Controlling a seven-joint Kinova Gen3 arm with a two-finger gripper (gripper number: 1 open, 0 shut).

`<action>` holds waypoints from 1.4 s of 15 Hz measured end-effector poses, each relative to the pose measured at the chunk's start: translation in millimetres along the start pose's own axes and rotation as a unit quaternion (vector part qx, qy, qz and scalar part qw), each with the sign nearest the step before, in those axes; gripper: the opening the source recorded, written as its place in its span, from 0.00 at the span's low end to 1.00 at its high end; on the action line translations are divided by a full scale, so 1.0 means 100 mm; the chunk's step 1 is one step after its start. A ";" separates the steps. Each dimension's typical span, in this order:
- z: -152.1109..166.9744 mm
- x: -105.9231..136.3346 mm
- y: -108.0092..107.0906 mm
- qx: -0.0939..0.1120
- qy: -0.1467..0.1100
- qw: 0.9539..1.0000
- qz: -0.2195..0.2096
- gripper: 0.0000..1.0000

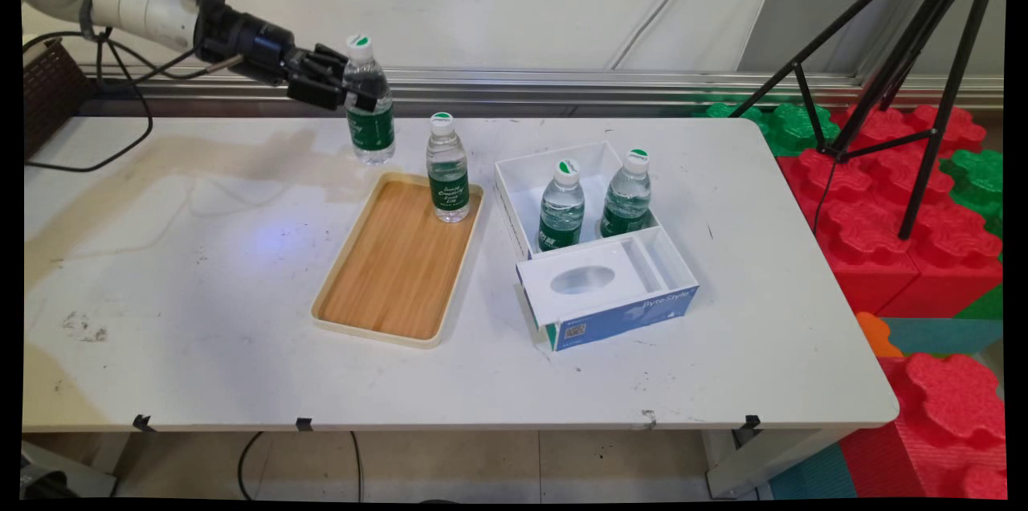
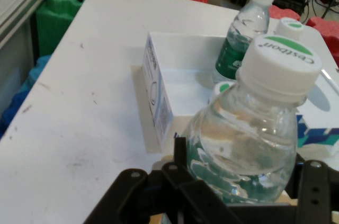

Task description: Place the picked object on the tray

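**White table with bottles, tray and box**

White table (image 1: pixel 201 318) stands before a pale wall, with red and green foam blocks (image 1: pixel 883 206) and a black tripod (image 1: pixel 923 77) past its right edge. Arm reaches in from the upper left, nearly level; the gripper (image 1: pixel 353 93) is clamped about a clear water bottle (image 1: pixel 368 105) with green label and white cap, held upright above the table's far edge, just beyond the wooden tray (image 1: pixel 393 270). A second bottle (image 1: pixel 446 169) stands in the tray's far right corner. Two further bottles (image 1: pixel 562 206) stand in the white box (image 1: pixel 594 286) right of the tray
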 end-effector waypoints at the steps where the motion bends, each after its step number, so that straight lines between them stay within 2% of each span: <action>1: 0.00 -0.04 0.01 -0.001 -0.002 1.000 -0.001 0.00; 10: 0.18 -0.40 0.10 -0.009 -0.006 1.000 -0.009 0.00; 21: 0.39 -0.66 0.07 -0.007 -0.009 1.000 -0.008 0.00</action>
